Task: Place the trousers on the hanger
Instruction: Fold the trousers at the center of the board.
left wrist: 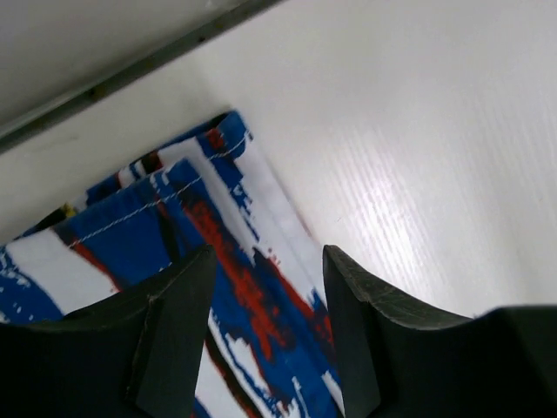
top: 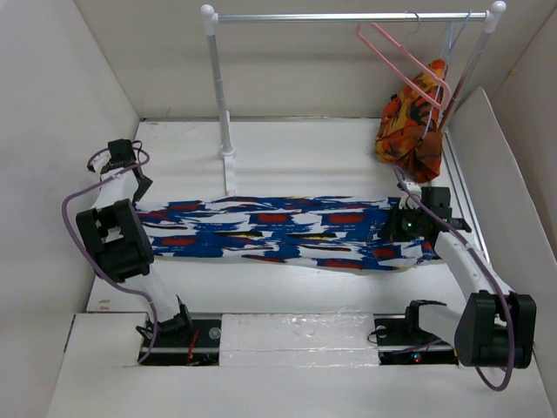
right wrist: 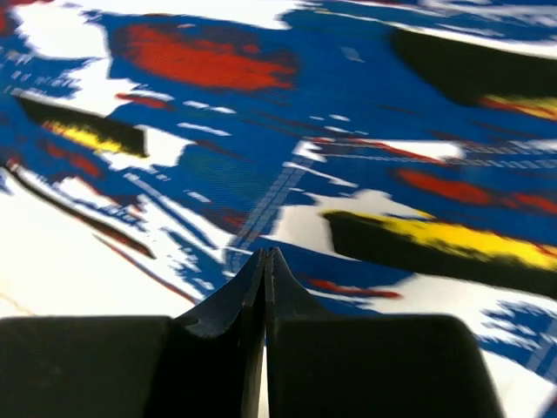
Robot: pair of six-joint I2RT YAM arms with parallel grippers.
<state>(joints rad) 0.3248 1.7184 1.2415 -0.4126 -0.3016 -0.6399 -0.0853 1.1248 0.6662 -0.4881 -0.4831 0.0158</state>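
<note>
The trousers (top: pixel 278 231) lie flat across the middle of the table, bright blue with white, red and yellow splotches. The pink hanger (top: pixel 396 54) hangs from the rail at the back right. My left gripper (top: pixel 142 187) is open just above the trousers' left end; in the left wrist view its gripper (left wrist: pixel 265 287) straddles the fabric edge (left wrist: pixel 174 218), holding nothing. My right gripper (top: pixel 402 225) is over the trousers' right end. In the right wrist view the gripper (right wrist: pixel 265 257) is shut with no fabric between its tips, close above the trousers (right wrist: pixel 261 148).
A white clothes rail (top: pixel 348 16) on posts (top: pixel 222 104) stands at the back. An orange-red patterned garment (top: pixel 413 117) hangs on a pale hanger (top: pixel 451 39) beside the pink one. White walls enclose the table on the left and right.
</note>
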